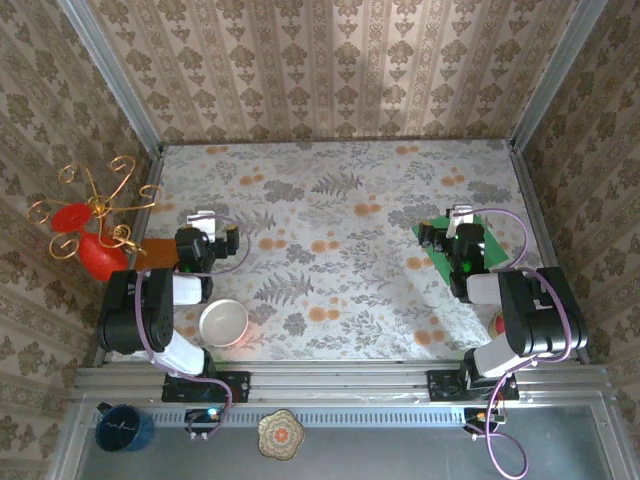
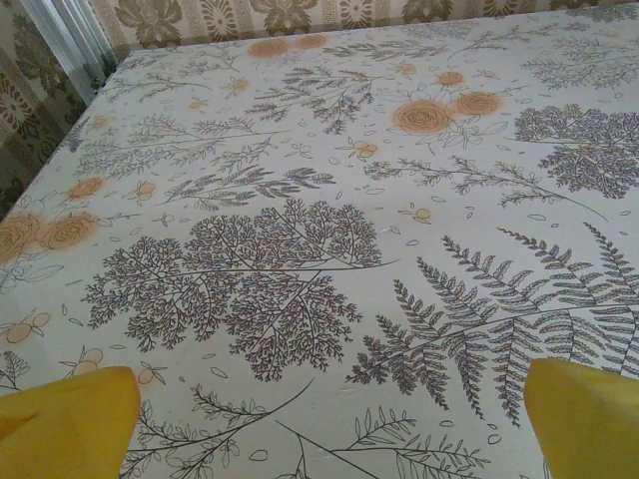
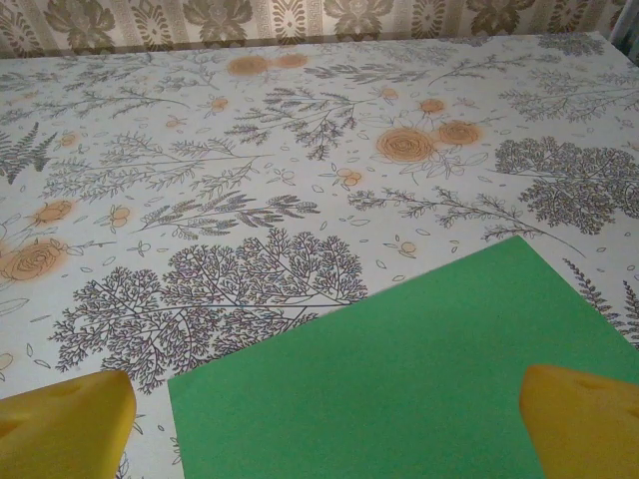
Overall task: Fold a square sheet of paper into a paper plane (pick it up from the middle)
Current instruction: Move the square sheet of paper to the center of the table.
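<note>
Plainly, you had the square sheet of paper (image 3: 399, 369) lying flat and unfolded on the floral tablecloth (image 2: 300, 150). It sat directly beneath the right gripper (image 3: 324, 429), whose jaws stood spread wide and empty over it, which suited a pick from the middle. Your left gripper (image 2: 329, 419) was likewise released, holding nothing, over bare cloth. Between the arms you had open room. The sheet lay near the table's right edge, and a white bowl (image 1: 223, 323) sat beside the left arm.

Square sheet of paper (image 3: 399, 369) flat on tabletop (image 1: 330, 200), right side, beneath right gripper (image 3: 324, 429); bowl (image 1: 223, 323) near-left
</note>
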### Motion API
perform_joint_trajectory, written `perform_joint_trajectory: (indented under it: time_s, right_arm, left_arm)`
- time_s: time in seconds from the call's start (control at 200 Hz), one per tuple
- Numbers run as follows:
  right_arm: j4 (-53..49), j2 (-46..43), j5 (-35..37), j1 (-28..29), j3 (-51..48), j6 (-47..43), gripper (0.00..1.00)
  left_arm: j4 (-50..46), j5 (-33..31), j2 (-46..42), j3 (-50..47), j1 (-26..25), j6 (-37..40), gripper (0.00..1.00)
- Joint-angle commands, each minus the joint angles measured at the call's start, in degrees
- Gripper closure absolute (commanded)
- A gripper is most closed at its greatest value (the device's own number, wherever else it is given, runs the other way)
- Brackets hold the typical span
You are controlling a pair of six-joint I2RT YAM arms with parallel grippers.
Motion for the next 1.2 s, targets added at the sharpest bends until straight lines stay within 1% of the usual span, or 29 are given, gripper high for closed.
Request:
perform_joint_trajectory:
  time_s: [0.0,0.78,0.81,0.87,0.94,0.98,1.01,1.13,1.16,1.195]
  right_arm:
    - [0.47,0.60,-0.86,-0.07,1.38,-0.98,0.00]
    - [0.76,0.45,-0.80,-0.10,1.12,-0.98,0.00]
    - [1.01,0.43,-0.82,-0.12,1.02,-0.98,0.00]
    - [0.77,-0.62,-0.19,-0.07,0.75,-0.77,0.00]
    - [-2.79,-4.67,0.87,-0.07,0.92,-0.44,0.00]
    - [-6.57,-6.88,1.79,-0.08,1.67,-0.12,0.00]
    - [-9.86,-10.11,2.07,-0.07,2.56,-0.04,0.00]
    - [-24.40,-16.01,3.35,-0.07,7.96,3.05,0.00]
    - [-27.64,-16.94,3.34,-0.07,9.22,4.45,0.00]
    - [-31.14,-17.71,3.19,-0.03,10.63,6.51,0.00]
  left_arm:
    - [0.71,0.25,0.07,0.83,0.16,0.95,0.00]
    - [0.69,0.26,0.09,0.81,0.20,0.95,0.00]
    - [0.92,-0.49,-0.06,0.74,0.01,1.03,0.00]
    - [0.86,-4.42,-0.56,0.63,-0.77,0.62,0.00]
    - [-0.57,-6.03,-2.66,0.59,-1.15,0.43,0.00]
    - [-2.99,-6.98,-4.42,1.15,-1.45,0.33,0.00]
    - [-5.00,-8.20,-5.72,1.75,-1.85,0.55,0.00]
    - [-15.21,-11.17,-12.20,4.93,-4.00,1.61,0.00]
    - [-18.20,-11.91,-13.93,6.11,-4.56,0.72,0.00]
    - [-21.92,-11.11,-15.88,7.64,-4.91,-1.02,0.00]
